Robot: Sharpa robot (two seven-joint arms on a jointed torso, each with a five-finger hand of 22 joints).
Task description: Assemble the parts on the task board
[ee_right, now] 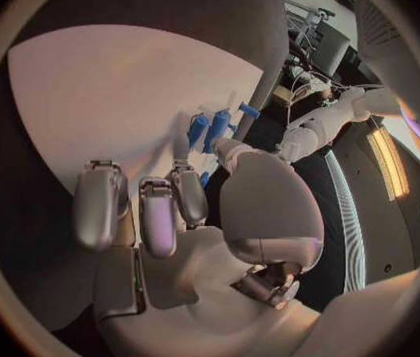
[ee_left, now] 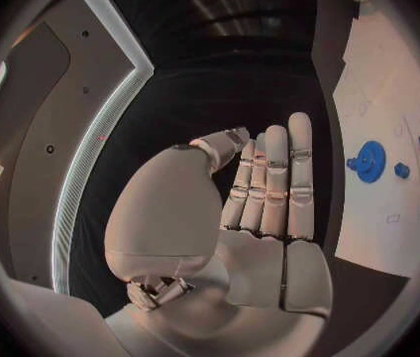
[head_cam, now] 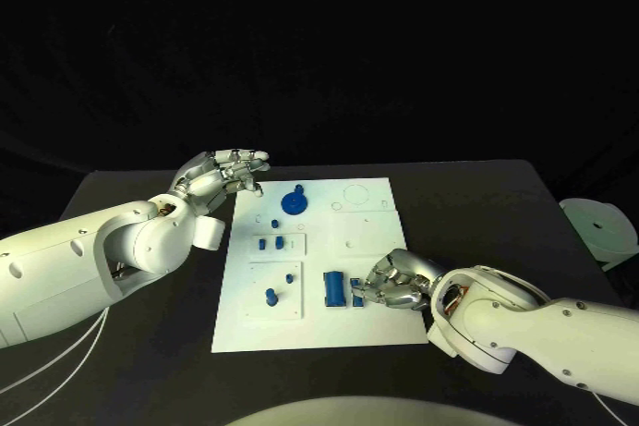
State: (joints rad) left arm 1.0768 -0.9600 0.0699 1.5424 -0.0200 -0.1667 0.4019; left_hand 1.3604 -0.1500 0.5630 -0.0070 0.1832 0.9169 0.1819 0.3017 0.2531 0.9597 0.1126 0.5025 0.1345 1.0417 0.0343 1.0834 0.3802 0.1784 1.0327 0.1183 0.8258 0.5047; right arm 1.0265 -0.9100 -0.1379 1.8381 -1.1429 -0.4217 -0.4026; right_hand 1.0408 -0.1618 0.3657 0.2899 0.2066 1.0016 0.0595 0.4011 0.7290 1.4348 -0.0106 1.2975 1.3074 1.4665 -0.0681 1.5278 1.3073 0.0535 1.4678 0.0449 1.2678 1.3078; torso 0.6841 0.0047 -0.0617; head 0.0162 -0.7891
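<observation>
Black tabletop [head_cam: 133, 352] runs under everything, dark room behind it, and the white task board [head_cam: 373, 329] lies flat in the middle, a long rectangle reaching away from the robot. Its surface carries faint outlined squares and circles, with small blue parts scattered over the half nearer the left arm. A round blue disc with a small knob [head_cam: 295, 202] sits at the far end, just beside the left hand's fingertips; in the left wrist view the same disc [ee_left: 369, 162] shows beyond the fingers with little blue pieces next to it. Two small blue pegs [head_cam: 271, 244] stand in an outlined square mid-board, and another blue piece [head_cam: 271, 297] sits in the square nearer the robot.

Closest to the right hand is a blue block [head_cam: 333, 289], an upright rectangle just beside that hand's fingers, with a narrower blue piece [head_cam: 357, 292] right at the fingertips; whether it is pinched I cannot tell.

Right hand [head_cam: 393, 280] hovers over the board's near half, fingers curled toward the block. From the right wrist its fingers [ee_right: 161, 214] bend down over the white surface with blue parts [ee_right: 208, 131] just past them.

Left hand [head_cam: 223, 178] hovers at the board's far corner, holding nothing, fingers straight and side by side.
</observation>
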